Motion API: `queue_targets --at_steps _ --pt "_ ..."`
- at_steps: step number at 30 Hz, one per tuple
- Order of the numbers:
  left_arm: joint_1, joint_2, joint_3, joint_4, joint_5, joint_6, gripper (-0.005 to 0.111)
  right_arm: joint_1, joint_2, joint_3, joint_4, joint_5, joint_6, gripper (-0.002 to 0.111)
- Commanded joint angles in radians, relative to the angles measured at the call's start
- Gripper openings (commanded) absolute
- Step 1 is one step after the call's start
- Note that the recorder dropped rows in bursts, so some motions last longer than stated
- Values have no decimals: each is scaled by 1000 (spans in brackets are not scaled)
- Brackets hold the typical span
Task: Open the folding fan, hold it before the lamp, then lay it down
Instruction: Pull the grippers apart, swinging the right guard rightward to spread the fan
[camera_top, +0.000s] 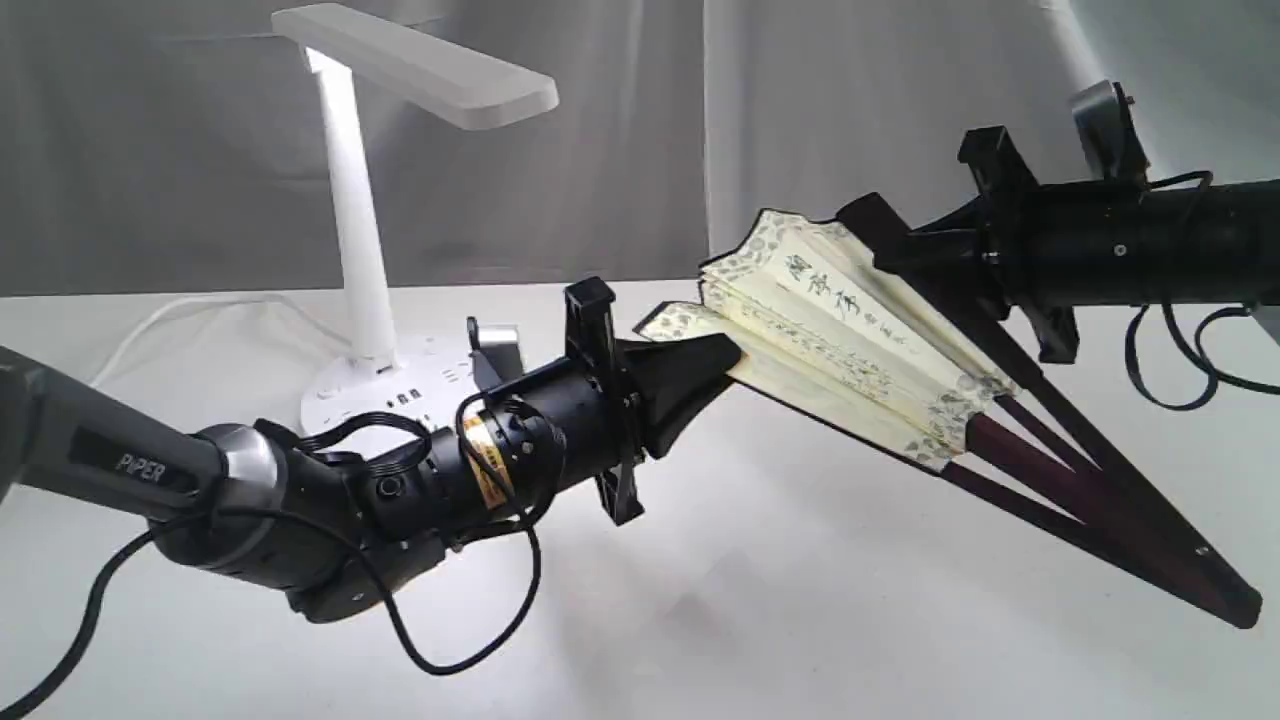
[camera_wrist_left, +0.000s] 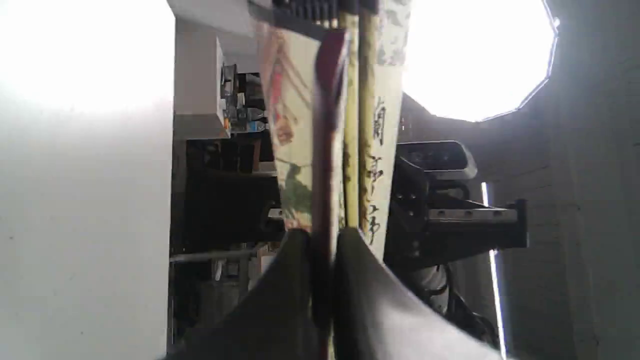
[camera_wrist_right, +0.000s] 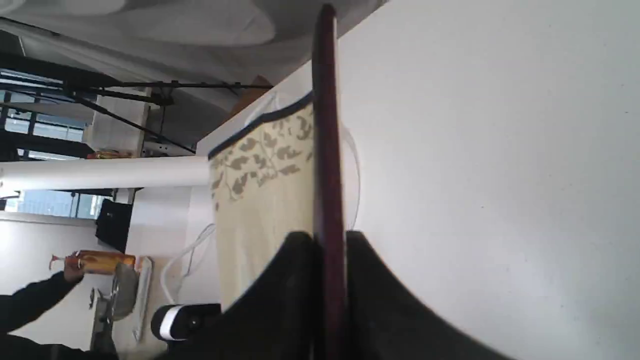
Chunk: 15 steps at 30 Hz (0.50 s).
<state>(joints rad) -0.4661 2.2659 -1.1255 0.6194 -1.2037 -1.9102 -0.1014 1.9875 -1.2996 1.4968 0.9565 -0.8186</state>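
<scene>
Folding fan (camera_top: 850, 330), part-open: light, paper fragile. Left gripper (camera_top: 725, 360), right gripper (camera_top: 885, 240) each clamped on stiff guard (camera_wrist_right: 327, 125), safest hold.

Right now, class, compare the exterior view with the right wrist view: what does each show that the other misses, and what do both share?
Only the exterior view shows the left gripper shut on the fan, the fan's black writing, its ribs meeting at the pivot, and the head and base of the lamp. Only the right wrist view shows the room beyond the table, with someone's arm there. Both show the partly opened fan, the right gripper shut on its maroon outer rib, and the white table.
</scene>
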Motion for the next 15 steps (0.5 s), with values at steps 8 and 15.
queue_targets --at_steps 8,15 --pt "-3 -79 32 -80 -17 65 0 -60 -6 -6 5 40 40 0" --pt "-30 -91 105 -187 -17 72 0 -119 -6 -6 8 113 40 0"
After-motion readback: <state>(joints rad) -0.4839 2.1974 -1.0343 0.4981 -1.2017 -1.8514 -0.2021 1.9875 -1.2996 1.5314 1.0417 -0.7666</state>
